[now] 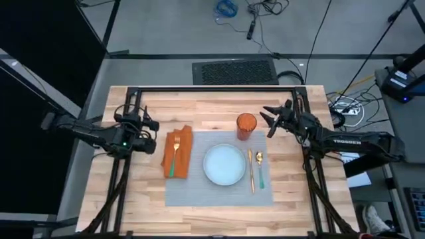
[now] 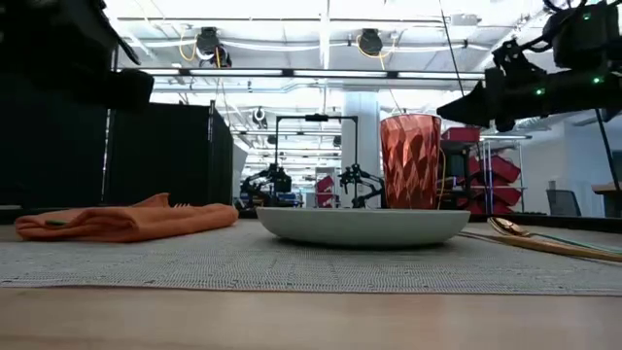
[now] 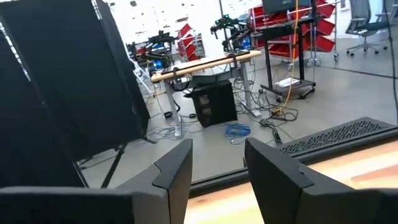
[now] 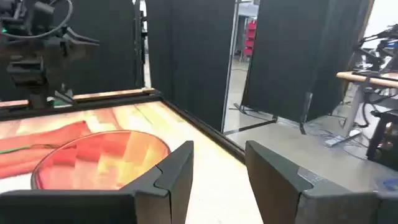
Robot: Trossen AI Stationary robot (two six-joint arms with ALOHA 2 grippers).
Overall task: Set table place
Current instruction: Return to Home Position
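The right gripper (image 1: 267, 123) hangs above the light wooden butcher-block tabletop (image 1: 219, 109), just beside the faceted orange translucent cup (image 1: 246, 126) and apart from it. Its two dark fingers (image 4: 174, 174) are spread wide with clear space between them, and they hold and touch nothing. In the right wrist view the cup's round rim lies just below and ahead of the fingers.

The left gripper (image 3: 217, 171) waits over the left side of the table, near the crumpled orange cloth napkin (image 1: 178, 153). Its fingers are likewise parted and empty.

White lettering on the right arm's forearm (image 1: 346, 141) reads TROSSEN.

The flat grey rectangular woven placemat (image 1: 192, 192) lies at the middle of the table, toward its near edge, and its coarse weave shows in the low view. The round pale blue-white plate (image 1: 224, 164), smooth and shallow, sits at its centre. The napkin lies along the mat's left side with a gold fork with a green handle (image 1: 174, 154) on top of it. To the right of the plate lie a slim gold table knife (image 1: 251, 171) and, just beside it, a spoon with a gold bowl and a green handle (image 1: 259, 169). The cup stands upright at the mat's far right corner, beyond the plate. A black metal frame (image 1: 212, 88) edges the tabletop.
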